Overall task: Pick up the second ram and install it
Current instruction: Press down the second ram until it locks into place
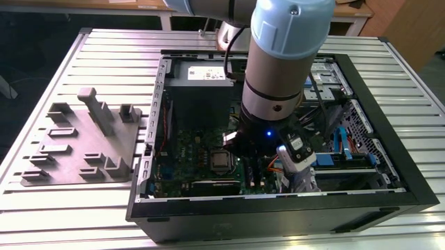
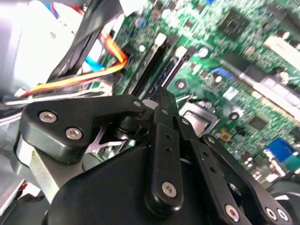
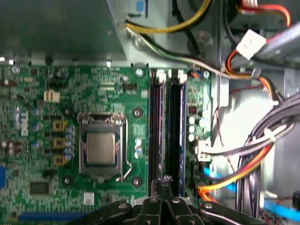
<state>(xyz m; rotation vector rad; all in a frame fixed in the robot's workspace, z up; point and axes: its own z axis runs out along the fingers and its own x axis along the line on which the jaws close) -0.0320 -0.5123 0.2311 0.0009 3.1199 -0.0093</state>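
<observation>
The gripper [image 3: 165, 182] is seen lowered inside the open computer case [image 1: 407, 172], over the bank of long black slots [image 3: 174, 117] on the green motherboard [image 3: 108, 89], just beside the processor socket [image 3: 101, 147]. In both wrist views its 2 fingers [image 2: 165, 112] are drawn tightly together with no gap visible between them, and the tips are placed right at one end of the slot bank. A long, thin, dark strip with a bluish edge, taken to be the second ram [image 3: 162, 122], is seen standing in line with the slots directly ahead of the fingertips. Whether it is fully seated cannot be told, but its near end is not pinched between the fingers. The stick is judged to be light, stiff and thin, but fragile: its chips and contact edge are best left untouched. It is best held by the long upper edge or the short ends, with force applied straight down and never sideways. A bundle of orange, yellow and grey cables [image 3: 234, 178] is seen close beside the slots.
</observation>
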